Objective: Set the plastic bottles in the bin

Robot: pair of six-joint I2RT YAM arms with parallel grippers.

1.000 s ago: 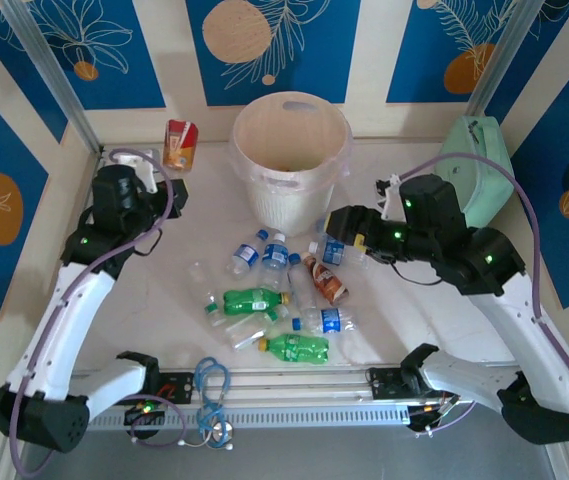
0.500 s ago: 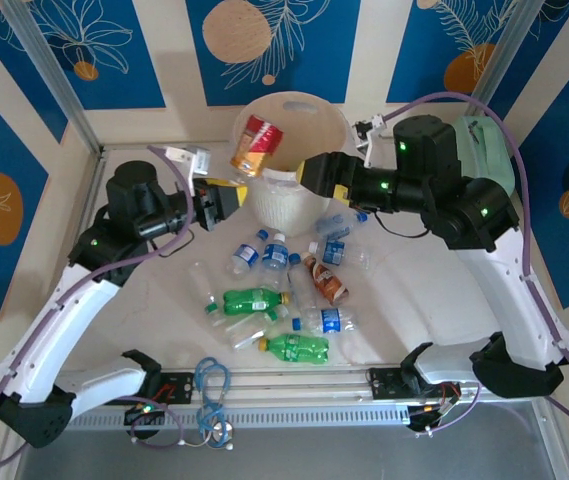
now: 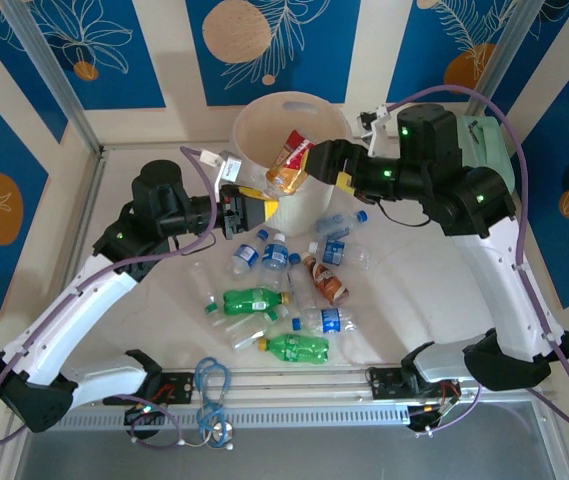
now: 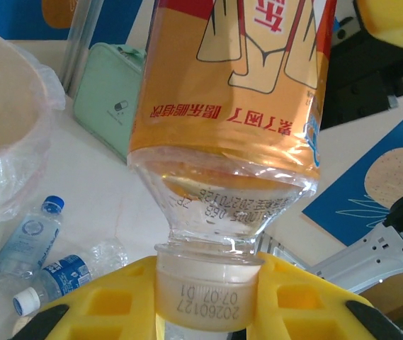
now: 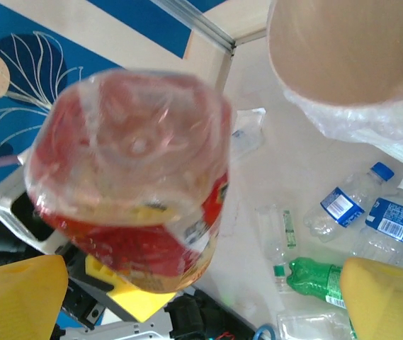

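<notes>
Currently my left gripper (image 3: 251, 205) pinches the orange-labelled bottle (image 3: 289, 160) by its cap, tilted above the rim of the bin (image 3: 247, 140); right gripper (image 3: 319, 165) stands wide. Released here, I judge it may topple outside.

White table (image 3: 434, 290): plastic bottles (image 3: 254, 300), bin (image 3: 299, 212), seemingly a mint case (image 4: 112, 92).

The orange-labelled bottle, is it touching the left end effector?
Touching. The left wrist view shows the orange-labelled bottle gripped at its cap between the yellow pads of the left end effector.
</notes>
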